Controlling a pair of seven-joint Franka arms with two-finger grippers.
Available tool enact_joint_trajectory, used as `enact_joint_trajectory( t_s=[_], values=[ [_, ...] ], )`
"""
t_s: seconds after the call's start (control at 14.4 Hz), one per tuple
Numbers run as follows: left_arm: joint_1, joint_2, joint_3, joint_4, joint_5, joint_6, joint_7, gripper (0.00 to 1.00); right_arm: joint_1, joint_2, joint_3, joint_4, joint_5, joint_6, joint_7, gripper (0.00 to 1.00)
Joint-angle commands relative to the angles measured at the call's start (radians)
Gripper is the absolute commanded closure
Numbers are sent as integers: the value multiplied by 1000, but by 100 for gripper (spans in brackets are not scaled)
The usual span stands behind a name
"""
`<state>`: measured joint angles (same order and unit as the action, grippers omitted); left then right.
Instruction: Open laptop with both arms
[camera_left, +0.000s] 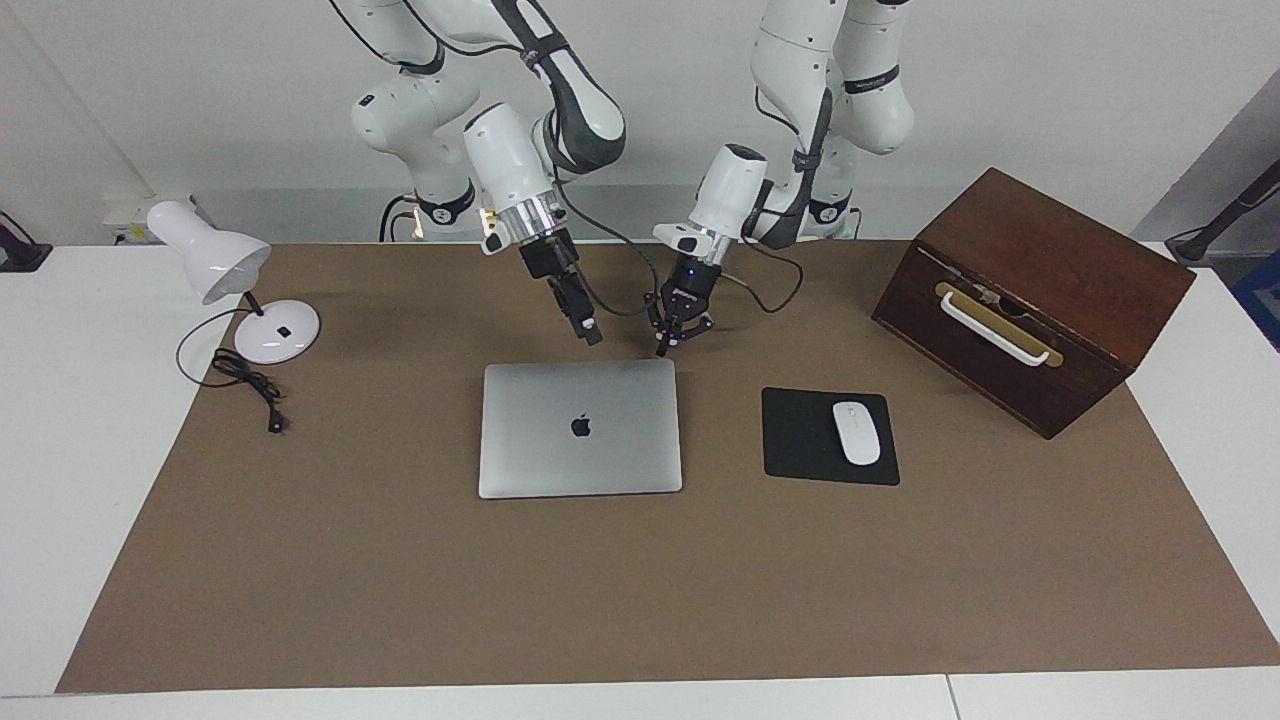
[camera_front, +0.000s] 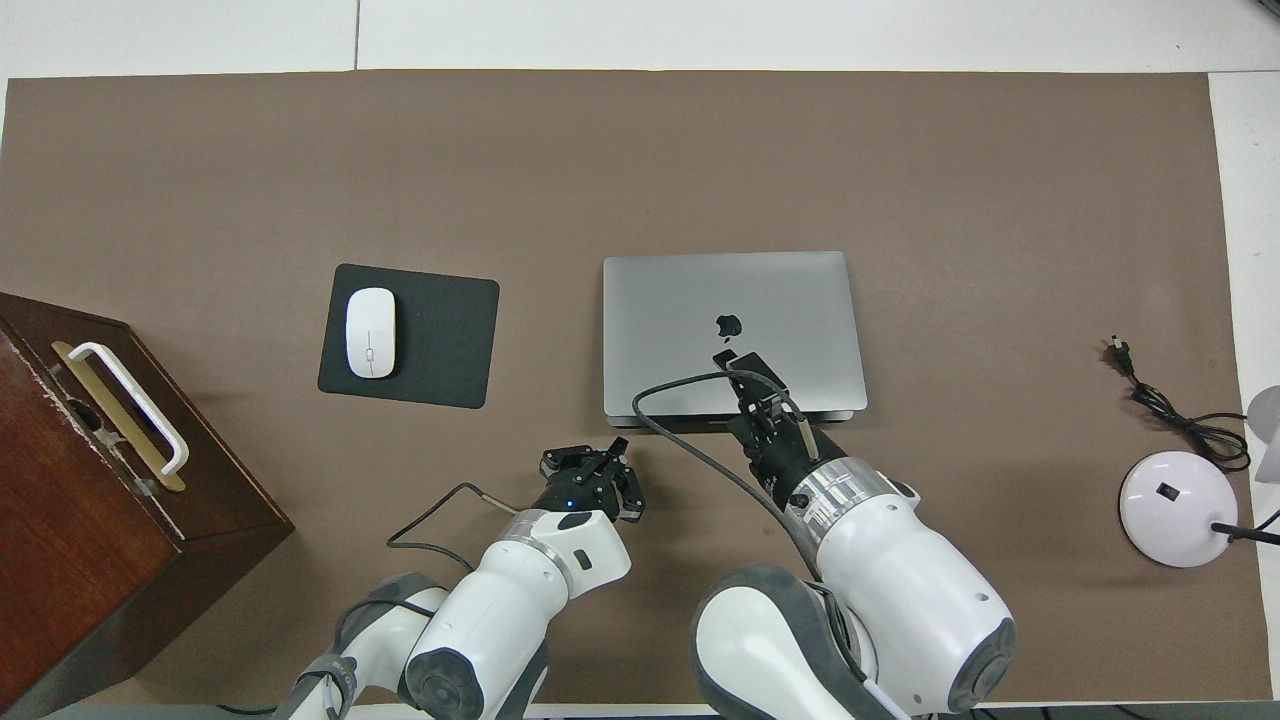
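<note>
Two arms poised at the closed laptop's robot-side edge — nothing gripped yet.

Two white jointed arms hang over the brown mat, and the thin silver-grey rectangular laptop lies flat and shut mid-table, beside the black mouse pad, which sits toward the left arm's end. Your right gripper hovers above the laptop's nearer edge; whether its fingers stand wide or narrow, I cannot tell. Your left gripper hangs by the nearer corner on the mouse-pad side, fingertips pinched together on nothing. To open it well, I'd judge that one arm should press the base down while the other hooks a fingertip under the lid lip — bring it in low and level, then lift slowly so the base doesn't slide or tip.
</note>
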<state>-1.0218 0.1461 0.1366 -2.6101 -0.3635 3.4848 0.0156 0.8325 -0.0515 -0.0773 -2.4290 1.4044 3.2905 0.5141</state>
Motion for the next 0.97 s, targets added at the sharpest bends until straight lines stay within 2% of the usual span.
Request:
enact_joint_trajectory(
  t_s=[0.0,0.48,0.9],
  values=[
    [22,43,-3,44,-15,19,37,100,4,1,-2,4,80,24,-29,0],
    [38,76,-3,88,-15,19,44,100,4,25,-2,2,212,37,-129,0],
    [45,113,-3,108,-15,19,44,100,4,65,-2,5,223,26,-140,0]
  ],
)
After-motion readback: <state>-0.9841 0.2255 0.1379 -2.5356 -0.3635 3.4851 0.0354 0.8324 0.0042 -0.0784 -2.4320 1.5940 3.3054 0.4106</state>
